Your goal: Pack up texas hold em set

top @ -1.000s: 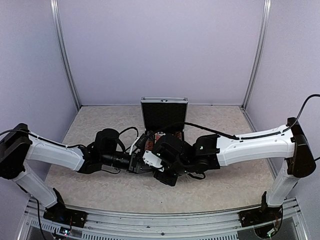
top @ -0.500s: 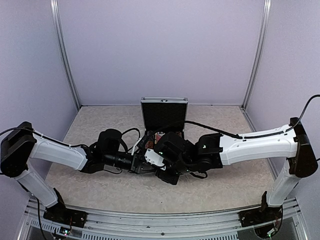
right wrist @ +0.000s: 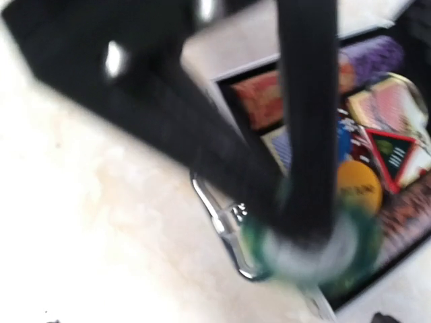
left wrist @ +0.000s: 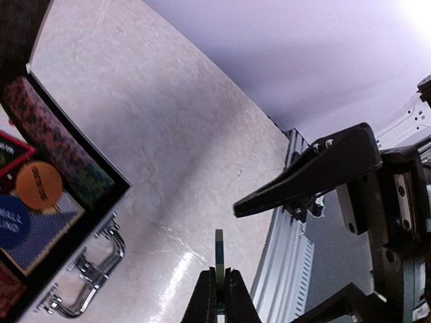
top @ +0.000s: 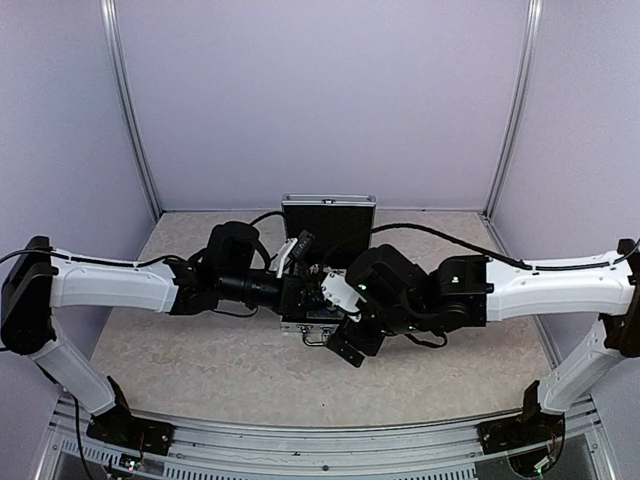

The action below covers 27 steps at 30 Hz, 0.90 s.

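Observation:
The silver case (top: 328, 203) stands open mid-table, its black-lined lid upright. Both grippers meet over its front edge. My left gripper (left wrist: 219, 282) is shut on a green-and-white chip (left wrist: 219, 252), held edge-on above the table just beyond the case handle (left wrist: 94, 266). In the blurred right wrist view the same chip (right wrist: 310, 249) shows face-on at the tip of a black finger. My right gripper (top: 338, 318) stands open, its fingers (left wrist: 316, 171) spread wide around the chip without touching it. The case holds an orange disc (right wrist: 359, 185), a blue disc (left wrist: 10, 222), a red-black triangle marker (right wrist: 396, 153), card decks (right wrist: 259, 101) and chip stacks (left wrist: 47, 134).
Both arms stretch low across the table and crowd the case's front half. The metal frame rail (left wrist: 286, 269) runs along the near table edge. Lilac walls close in the back and both sides.
Both arms have shifted back and to the right, from in front of the case to over it. The right gripper has opened and let go of the chip, which stays in the shut left gripper.

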Each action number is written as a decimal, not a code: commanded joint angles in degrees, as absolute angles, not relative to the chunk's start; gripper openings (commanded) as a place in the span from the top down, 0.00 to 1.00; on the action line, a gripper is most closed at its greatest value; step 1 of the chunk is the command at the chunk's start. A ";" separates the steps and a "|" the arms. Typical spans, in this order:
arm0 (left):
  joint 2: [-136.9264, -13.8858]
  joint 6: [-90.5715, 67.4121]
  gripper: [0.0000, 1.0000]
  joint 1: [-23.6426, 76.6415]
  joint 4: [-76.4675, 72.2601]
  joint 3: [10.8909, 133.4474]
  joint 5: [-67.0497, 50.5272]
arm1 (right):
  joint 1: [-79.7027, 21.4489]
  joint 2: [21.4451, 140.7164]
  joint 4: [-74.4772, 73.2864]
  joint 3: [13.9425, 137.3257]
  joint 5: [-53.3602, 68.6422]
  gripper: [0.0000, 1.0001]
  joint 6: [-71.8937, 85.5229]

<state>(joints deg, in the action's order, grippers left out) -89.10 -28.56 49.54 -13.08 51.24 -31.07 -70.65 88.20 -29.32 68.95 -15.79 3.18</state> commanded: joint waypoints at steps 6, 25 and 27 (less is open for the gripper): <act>-96.29 1.25 1.00 50.43 8.70 71.84 -15.07 | -68.60 70.22 -27.95 58.87 -20.83 0.00 14.08; -115.13 40.92 1.00 55.96 14.26 86.27 -6.18 | -67.78 58.93 -30.29 50.44 -27.60 0.00 22.56; -114.97 41.73 1.00 55.98 14.18 86.01 -7.03 | -67.77 59.57 -30.56 50.58 -27.63 0.00 22.67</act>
